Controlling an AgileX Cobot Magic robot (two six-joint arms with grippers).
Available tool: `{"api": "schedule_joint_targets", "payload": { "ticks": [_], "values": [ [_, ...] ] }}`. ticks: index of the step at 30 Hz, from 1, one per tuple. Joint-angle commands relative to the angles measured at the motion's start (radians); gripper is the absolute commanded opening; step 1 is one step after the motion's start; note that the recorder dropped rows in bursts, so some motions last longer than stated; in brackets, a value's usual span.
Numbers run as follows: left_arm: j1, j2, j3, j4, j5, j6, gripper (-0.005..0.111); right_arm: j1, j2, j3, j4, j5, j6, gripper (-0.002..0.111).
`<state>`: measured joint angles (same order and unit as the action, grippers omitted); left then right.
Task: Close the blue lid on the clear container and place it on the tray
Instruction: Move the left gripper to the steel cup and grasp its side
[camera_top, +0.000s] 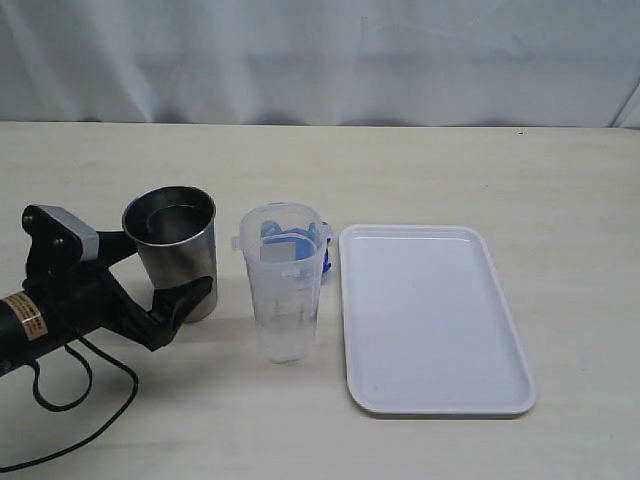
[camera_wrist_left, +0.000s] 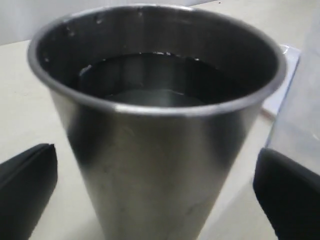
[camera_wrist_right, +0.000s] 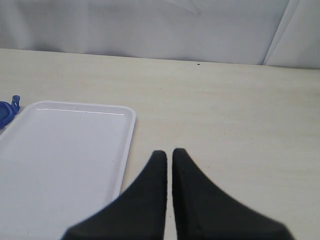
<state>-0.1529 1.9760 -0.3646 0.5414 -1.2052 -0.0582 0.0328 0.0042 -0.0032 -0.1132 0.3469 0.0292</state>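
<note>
The left claw (camera_wrist_left: 156, 192) is held above the table (camera_top: 450, 170) with its jaws apart, one on each side of a grey metal cup (camera_top: 172, 245). In the left wrist view its black fingers (camera_wrist_left: 27, 175) flank the cup's lower wall, and a thin strip of table shows between each finger and the metal, so the claw surrounds the cup without clamping it. The cup stands upright.

Just to the right of the cup in the exterior view, and apart from it, stands the clear container (camera_top: 283, 300), upright, with its flared rim open. The blue lid (camera_top: 296, 240) shows through the container's upper wall, and one flap peeks out beside the far-left corner of the tray (camera_top: 430, 320). It seems to lie on the table behind the container, though whether it touches the container cannot be told through the plastic.

The white tray lies flat just to the right of the container.

The right claw (camera_wrist_right: 169, 160) appears only in its own wrist view, its jaws together with a hairline gap, holding nothing, above bare table beside the tray's long edge.
</note>
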Motion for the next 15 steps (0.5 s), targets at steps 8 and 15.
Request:
{"api": "schedule_joint_targets", "payload": {
  "ticks": [8,15],
  "values": [
    [0.001,0.083,-0.093,0.000,-0.016,0.000,0.102,-0.007,-0.004,0.003,0.001,-0.001,-0.007,0.005],
    [0.001,0.093,-0.109,0.000,-0.016,0.000,0.102,-0.007,-0.004,0.003,0.001,-0.001,-0.007,0.005]
  ]
}}
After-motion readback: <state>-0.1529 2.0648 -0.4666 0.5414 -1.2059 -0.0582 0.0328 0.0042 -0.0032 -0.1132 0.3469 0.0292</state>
